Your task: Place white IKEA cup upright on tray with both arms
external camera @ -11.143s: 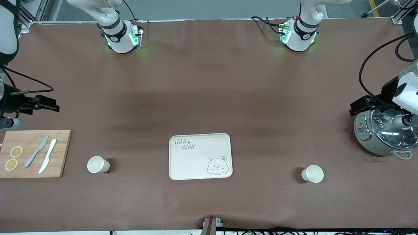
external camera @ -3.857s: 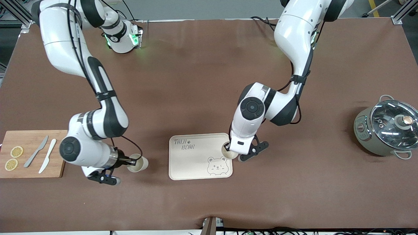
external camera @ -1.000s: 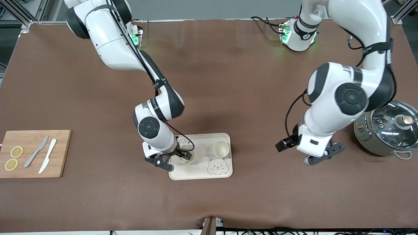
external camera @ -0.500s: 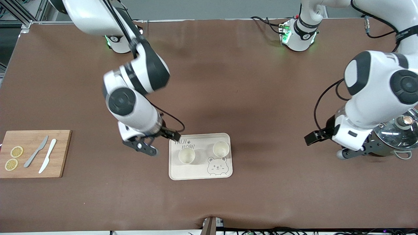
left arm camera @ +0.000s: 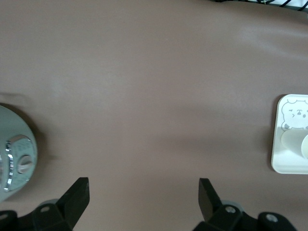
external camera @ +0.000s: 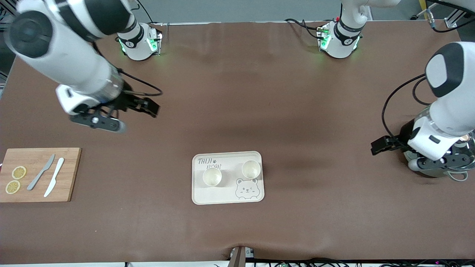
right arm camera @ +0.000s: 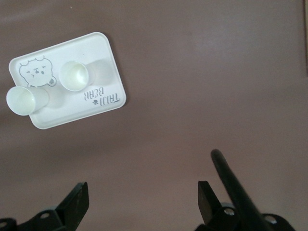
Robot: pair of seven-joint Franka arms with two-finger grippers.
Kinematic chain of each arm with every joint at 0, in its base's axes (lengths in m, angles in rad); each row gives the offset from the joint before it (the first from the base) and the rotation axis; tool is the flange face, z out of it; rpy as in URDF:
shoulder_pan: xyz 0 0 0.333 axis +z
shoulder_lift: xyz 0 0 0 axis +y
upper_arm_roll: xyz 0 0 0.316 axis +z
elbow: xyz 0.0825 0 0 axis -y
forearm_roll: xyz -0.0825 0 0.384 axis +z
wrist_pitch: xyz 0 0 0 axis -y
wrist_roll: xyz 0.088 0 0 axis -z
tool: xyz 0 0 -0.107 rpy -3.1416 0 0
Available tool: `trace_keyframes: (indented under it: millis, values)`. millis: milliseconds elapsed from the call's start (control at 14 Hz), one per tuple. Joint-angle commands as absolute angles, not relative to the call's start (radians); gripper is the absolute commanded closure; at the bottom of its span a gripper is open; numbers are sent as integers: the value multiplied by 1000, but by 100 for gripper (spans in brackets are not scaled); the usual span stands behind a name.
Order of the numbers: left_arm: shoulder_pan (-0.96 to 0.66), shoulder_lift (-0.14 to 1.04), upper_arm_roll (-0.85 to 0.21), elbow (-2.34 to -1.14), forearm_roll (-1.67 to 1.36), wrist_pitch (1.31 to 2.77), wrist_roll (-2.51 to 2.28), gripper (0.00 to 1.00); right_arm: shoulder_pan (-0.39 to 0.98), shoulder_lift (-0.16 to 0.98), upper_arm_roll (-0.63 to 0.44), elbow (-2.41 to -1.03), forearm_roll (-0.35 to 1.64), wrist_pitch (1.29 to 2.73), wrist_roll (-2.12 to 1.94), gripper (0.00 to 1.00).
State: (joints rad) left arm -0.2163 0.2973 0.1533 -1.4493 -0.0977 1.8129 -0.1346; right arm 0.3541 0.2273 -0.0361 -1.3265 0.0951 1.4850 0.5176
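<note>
two white cups (external camera: 212,177) (external camera: 251,169) are standing upright, side by side, on the tray (external camera: 226,196) near the middle of the table (external camera: 237,111), so the placing is looking done and nothing seems left but parking the arms. the left pincer (left arm camera: 143,190) is hanging spread and empty over bare table beside the pot (external camera: 441,171) at its end of the table. the right pincer (right arm camera: 143,192) is hanging spread and empty over bare table toward the right arm's end, touching nothing.
</note>
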Motion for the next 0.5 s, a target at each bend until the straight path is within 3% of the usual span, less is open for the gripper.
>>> trace_keyframes:
  millis: [0,214,429]
  values:
    - [-193,249,149,-1474,-81,1776,-63,0,218,106,-26,-1465,91,1500,311,0]
    - [-186,232,150,-1445,-81,1760,-26,0,63,107,-26,-1465,89,1509,110,0]
    - [-186,232,152,-1391,-83,1703,-28,0,-7,135,-26,-1467,59,1571,28,0]
